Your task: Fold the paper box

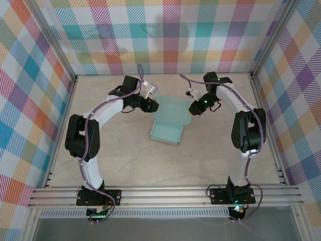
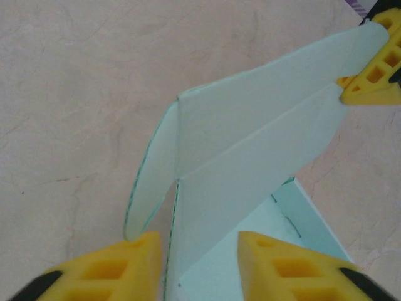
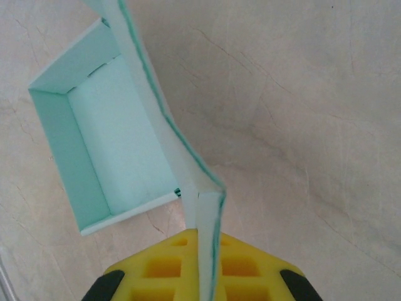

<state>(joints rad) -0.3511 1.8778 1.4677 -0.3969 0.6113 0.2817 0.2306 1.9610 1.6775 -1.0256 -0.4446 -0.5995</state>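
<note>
The right gripper [image 3: 203,248] is clamped on one end of the paper box [image 1: 168,123]'s raised flap [image 2: 263,119]. The flap runs lengthwise to the left gripper [image 2: 199,251], whose parted jaws straddle the other end, nearest the fold.

Top camera, fixed above and behind the arm bases, looks down and forward over the whole table [image 1: 125,160] from well back; the left wrist camera rides just behind the left gripper [image 2: 197,237], facing along its fingers, very near the paper box [image 2: 250,144]; the right wrist camera peers down past the right gripper [image 3: 200,238], equally close; all three views share the box, and the left wrist view also catches the right gripper at its upper right corner.
</note>
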